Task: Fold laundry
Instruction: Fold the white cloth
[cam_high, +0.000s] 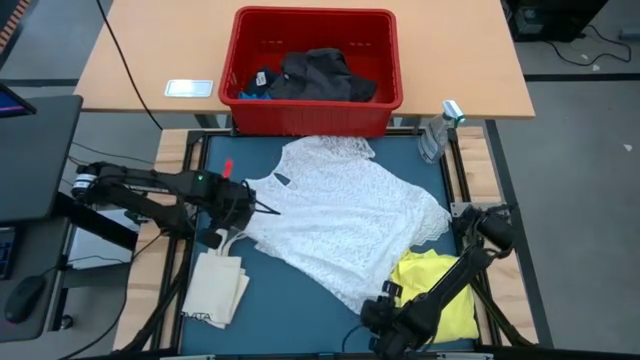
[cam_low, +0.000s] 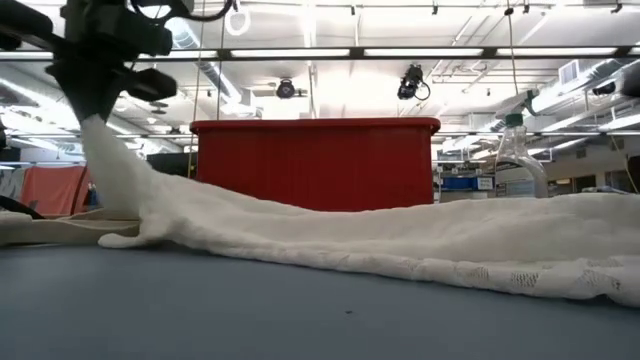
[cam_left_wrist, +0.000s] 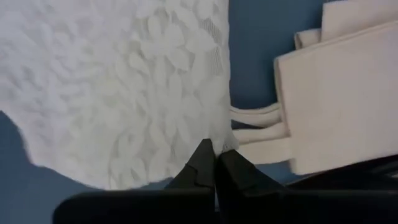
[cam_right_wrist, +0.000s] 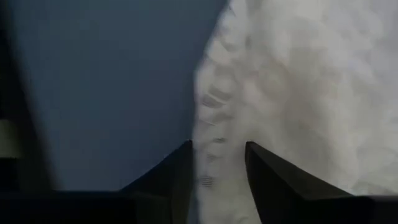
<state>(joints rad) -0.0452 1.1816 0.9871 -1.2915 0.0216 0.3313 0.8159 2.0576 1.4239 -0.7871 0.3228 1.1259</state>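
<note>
- Blue matting (cam_high: 320, 320) covers the work table; a red plastic bin (cam_high: 313, 110) holding dark garments (cam_high: 322, 78) stands at its far edge.
- White lace top (cam_high: 345, 215): lies spread flat across the middle of the mat, its lower corner over a bright yellow garment (cam_high: 440, 290).
- Left gripper (cam_left_wrist: 214, 163): fingers closed tight on the top's side edge, lifting it in the low view.
- Right gripper (cam_right_wrist: 217, 165): fingers part-open, straddling the top's hem edge; nothing visibly clamped.
- Step in hand, as judged: securing two edge points before the first fold.
- Next move calls for the right fingers to close on the hem, then both arms to carry that edge across.
- Clearance: cream canvas tote bag (cam_high: 217, 285) lies just beside the left gripper; a clear plastic bottle (cam_high: 436, 138) stands at the far right corner; open mat remains at the near edge.
</note>
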